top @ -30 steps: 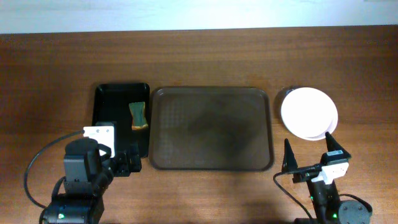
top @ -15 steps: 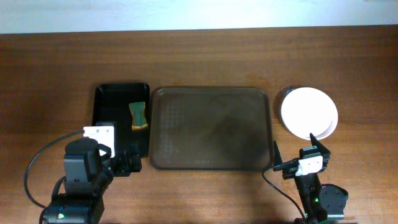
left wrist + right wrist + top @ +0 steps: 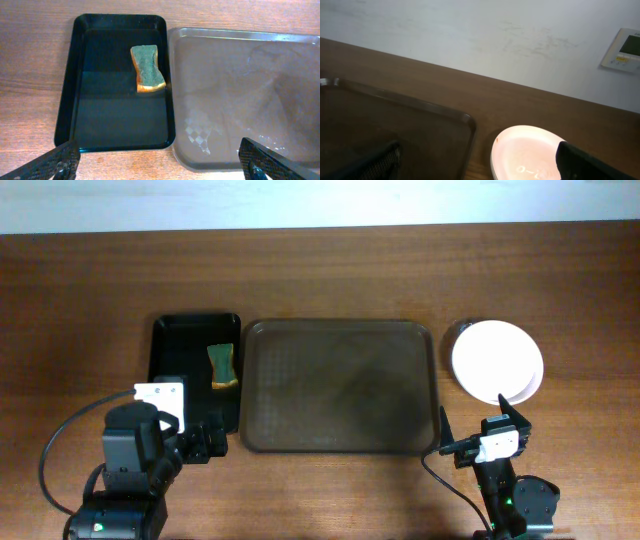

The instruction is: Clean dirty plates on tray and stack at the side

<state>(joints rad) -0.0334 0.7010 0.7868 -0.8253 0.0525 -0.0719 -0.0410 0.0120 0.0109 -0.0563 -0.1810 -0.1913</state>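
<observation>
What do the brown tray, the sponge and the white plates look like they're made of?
Brown tray: likely moulded plastic, semi-matte; a fine checkered texture catches the light. Sponge: foam, with a green scouring layer over a yellow-orange base. Plates: smooth glossy white, ceramic or melamine; the look cannot settle which.

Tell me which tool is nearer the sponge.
Left. The left tool is beside the black tray holding the sponge; the right tool is across the brown tray, near the plates.
</observation>
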